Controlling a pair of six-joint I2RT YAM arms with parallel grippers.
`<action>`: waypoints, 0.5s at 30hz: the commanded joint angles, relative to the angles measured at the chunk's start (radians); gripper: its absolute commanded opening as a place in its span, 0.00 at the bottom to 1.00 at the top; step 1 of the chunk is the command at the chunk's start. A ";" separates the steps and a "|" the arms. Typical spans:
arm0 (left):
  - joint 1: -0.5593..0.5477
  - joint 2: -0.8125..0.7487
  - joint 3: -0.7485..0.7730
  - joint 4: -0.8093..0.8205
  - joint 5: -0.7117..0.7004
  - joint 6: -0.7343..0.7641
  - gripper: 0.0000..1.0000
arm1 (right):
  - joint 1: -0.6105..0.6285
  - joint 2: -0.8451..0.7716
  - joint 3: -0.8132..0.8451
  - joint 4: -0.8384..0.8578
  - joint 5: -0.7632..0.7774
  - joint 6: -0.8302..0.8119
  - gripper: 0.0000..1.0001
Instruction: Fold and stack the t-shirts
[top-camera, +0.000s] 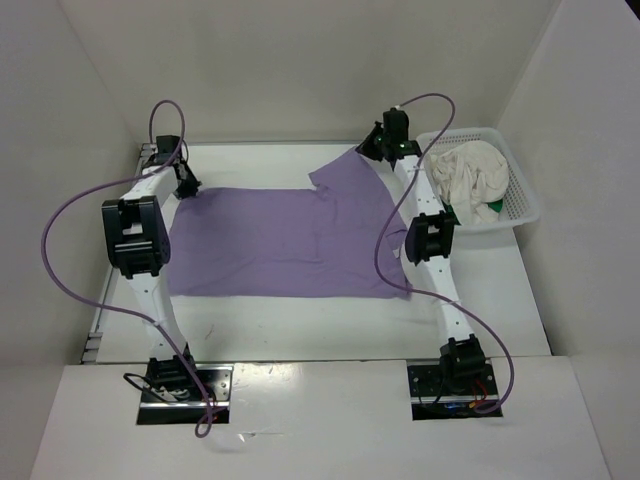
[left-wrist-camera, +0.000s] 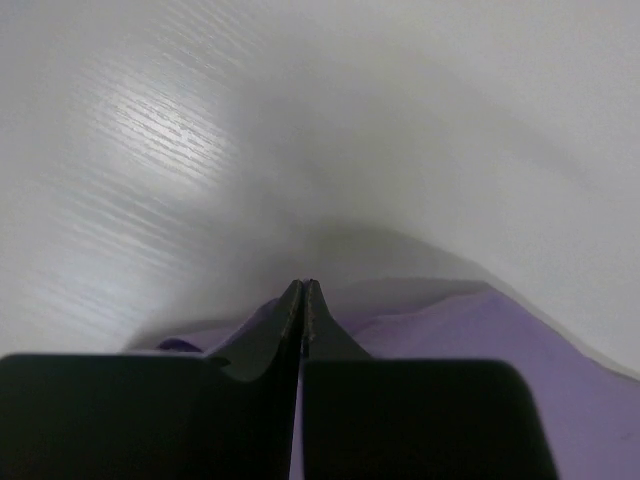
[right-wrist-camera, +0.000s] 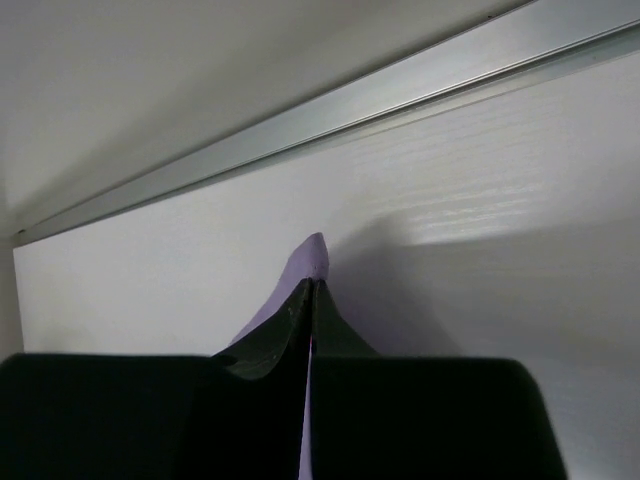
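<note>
White tabletop (top-camera: 300, 330) bearing the lavender shirt (top-camera: 280, 240), spread flat. Left gripper (top-camera: 188, 190) and right gripper (top-camera: 372, 150) are each clenched on a far corner, where cloth barely peeks past the fingertips. In the basket (top-camera: 527, 205), the cream shirt (top-camera: 470, 175) hides most of the green shirt (top-camera: 490, 211).

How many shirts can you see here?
3: purple shirt spread on the table; white shirt bunched in the basket; green shirt peeking out under it. More may be hidden there.

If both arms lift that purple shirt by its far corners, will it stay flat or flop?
Probably flop: the purple shirt lies thin and creased, so its middle should sag. Likely light: the right fingers pinch just a corner tip.
</note>
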 joint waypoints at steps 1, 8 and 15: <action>0.006 -0.109 -0.039 0.056 0.056 -0.011 0.01 | -0.027 -0.169 0.063 -0.091 -0.062 -0.034 0.00; 0.039 -0.214 -0.132 0.065 0.110 -0.032 0.01 | -0.027 -0.367 -0.115 -0.325 -0.116 -0.145 0.00; 0.060 -0.341 -0.301 0.134 0.162 -0.064 0.00 | -0.017 -0.765 -0.743 -0.161 -0.156 -0.185 0.00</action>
